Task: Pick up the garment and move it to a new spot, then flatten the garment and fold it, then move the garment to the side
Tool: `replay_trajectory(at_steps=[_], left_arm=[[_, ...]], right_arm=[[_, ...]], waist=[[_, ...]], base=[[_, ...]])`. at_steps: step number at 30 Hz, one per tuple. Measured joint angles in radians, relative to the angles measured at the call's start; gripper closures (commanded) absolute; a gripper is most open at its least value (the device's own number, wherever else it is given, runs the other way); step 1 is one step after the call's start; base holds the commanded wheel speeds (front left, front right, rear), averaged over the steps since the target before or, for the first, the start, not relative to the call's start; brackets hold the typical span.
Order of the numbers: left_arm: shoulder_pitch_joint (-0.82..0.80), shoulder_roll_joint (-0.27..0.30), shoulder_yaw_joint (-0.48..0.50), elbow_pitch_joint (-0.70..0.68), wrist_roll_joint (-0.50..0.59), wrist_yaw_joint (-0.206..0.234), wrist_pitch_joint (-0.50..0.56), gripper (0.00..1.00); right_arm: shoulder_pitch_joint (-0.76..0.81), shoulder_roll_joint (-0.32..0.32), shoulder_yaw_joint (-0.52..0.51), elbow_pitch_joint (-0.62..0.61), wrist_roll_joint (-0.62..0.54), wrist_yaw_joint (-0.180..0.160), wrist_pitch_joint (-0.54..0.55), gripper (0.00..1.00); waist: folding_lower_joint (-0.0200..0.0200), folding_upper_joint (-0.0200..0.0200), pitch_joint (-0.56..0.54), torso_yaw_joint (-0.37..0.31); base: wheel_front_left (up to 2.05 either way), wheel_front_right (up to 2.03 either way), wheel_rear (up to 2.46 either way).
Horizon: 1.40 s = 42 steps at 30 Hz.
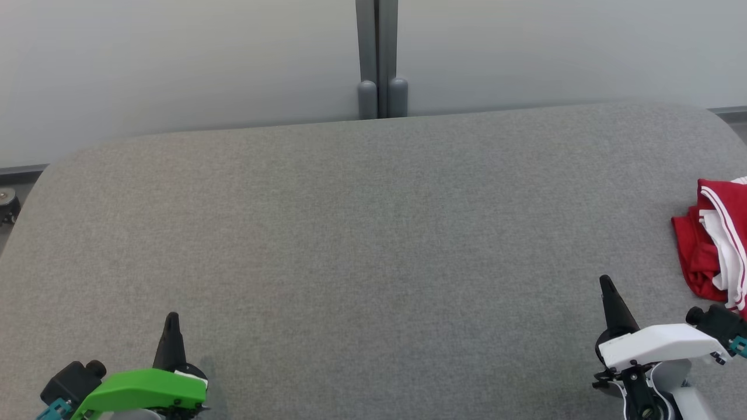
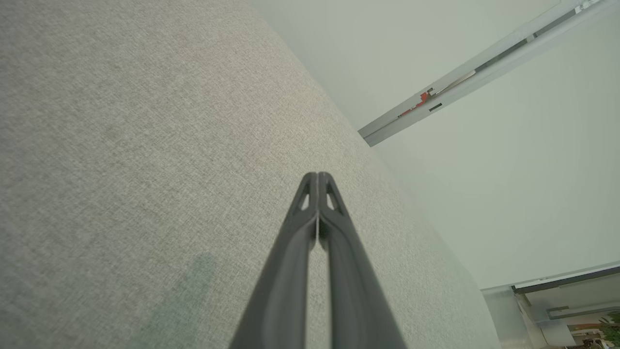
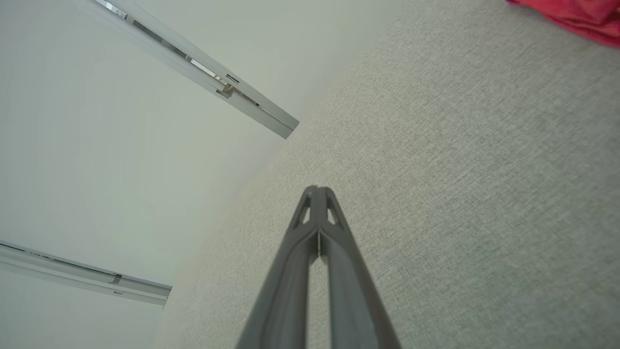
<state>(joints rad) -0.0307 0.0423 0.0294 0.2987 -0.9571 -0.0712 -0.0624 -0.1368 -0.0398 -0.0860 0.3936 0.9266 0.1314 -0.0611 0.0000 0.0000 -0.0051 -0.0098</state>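
Left gripper (image 1: pixel 171 324): you find it nearest you at the lower left of the head view, under a green casing. It is closed tip to tip and grips nothing.
Left fingers (image 2: pixel 286 271): in the left wrist view the two dark fingers meet at their tips, with only a thin slit lower down. Nothing is caught in it, and plain grey cloth lies beneath.
Right gripper (image 1: pixel 607 289): it sits at your lower right under a white casing, pointing up the head view. It is also closed and holds nothing.
Right fingers (image 3: pixel 290 276): in the right wrist view the tips are pressed together over bare grey cloth.
Garment (image 1: pixel 709 245): look just beyond the right gripper and to its right. The garment is red with white stripes, lies folded in a layered bundle at the right edge of the surface, and is cut off by the frame. It is clear of the fingers. A red corner of it shows at the top right of the right wrist view.
Surface (image 1: pixel 373 233): this is a grey woven fabric top with rounded far corners.
Wall (image 1: pixel 175 58): the wall behind the far edge is pale and plain.
Post (image 1: pixel 378 52): a grey upright post with two rounded caps at its foot meets the middle of the far edge.
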Motion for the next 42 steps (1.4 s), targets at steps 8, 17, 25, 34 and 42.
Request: replay_trajectory(at_steps=[8,17,25,34,42], left_arm=[[-0.008,0.0,0.01,-0.008,-0.09,-0.004,0.023,1.0],[-0.019,0.001,0.024,-0.021,-0.182,-0.008,0.048,1.0],[-0.028,0.001,0.034,-0.032,-0.256,-0.012,0.071,1.0],[-0.039,0.001,0.044,-0.04,-0.342,-0.016,0.093,1.0],[-0.043,0.002,0.053,-0.048,-0.406,-0.017,0.109,1.0]], right_arm=[[0.002,-0.001,-0.003,-0.018,0.092,0.0,0.024,1.0],[0.003,-0.002,-0.007,-0.038,0.191,0.0,0.05,1.0],[0.003,-0.003,-0.011,-0.054,0.268,0.0,0.07,1.0],[0.003,-0.004,-0.015,-0.072,0.354,0.0,0.093,1.0],[0.004,-0.005,-0.018,-0.085,0.423,0.0,0.11,1.0]], waist=[[0.0,0.0,0.0,0.001],[0.0,0.0,0.001,0.002],[0.0,0.0,0.001,0.003],[0.0,0.0,0.002,0.004],[0.0,0.0,0.002,0.005]], base=[[0.0,0.0,0.0],[0.0,0.0,0.0],[0.0,0.0,0.0],[0.0,0.0,0.0],[0.0,0.0,0.0]])
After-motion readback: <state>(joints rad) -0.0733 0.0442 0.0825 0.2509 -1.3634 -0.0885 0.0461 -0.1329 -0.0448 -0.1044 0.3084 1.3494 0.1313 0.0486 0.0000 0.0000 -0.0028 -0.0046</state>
